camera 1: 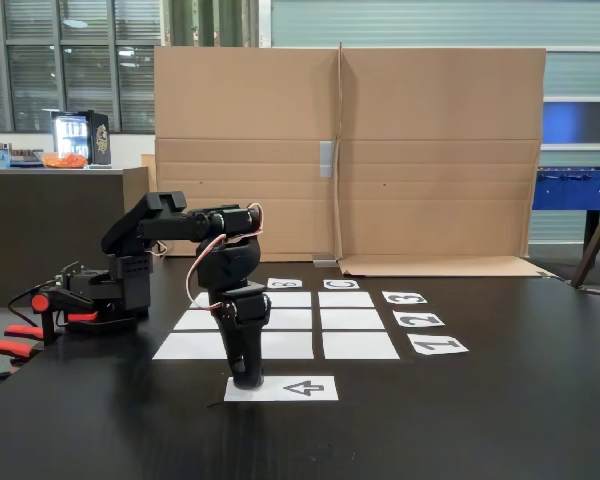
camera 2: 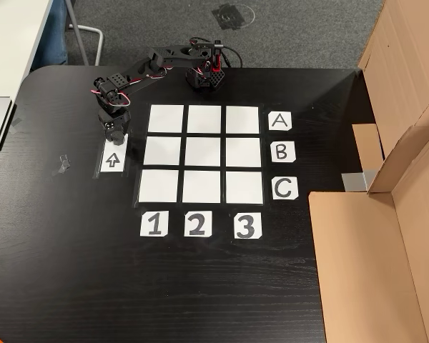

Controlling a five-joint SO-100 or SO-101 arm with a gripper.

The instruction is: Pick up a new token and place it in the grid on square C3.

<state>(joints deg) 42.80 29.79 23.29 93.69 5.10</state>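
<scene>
Jaws (camera 1: 246,380) pointed straight down onto the arrow sheet (camera 1: 305,388), tips at its end; most likely closed, token hidden if there; arm (camera 2: 139,71) bent over from its base, reaching beside the grid (camera 2: 200,153); square C3 (camera 2: 244,187) bare on the black table (camera 2: 57,271).

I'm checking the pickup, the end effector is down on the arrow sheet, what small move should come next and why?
Probably lift a little. The end effector sits tip-down on the arrow sheet, with a dark token between its fingertips. The grid is empty, C3 included. The jaws have most likely closed on the token.
</scene>
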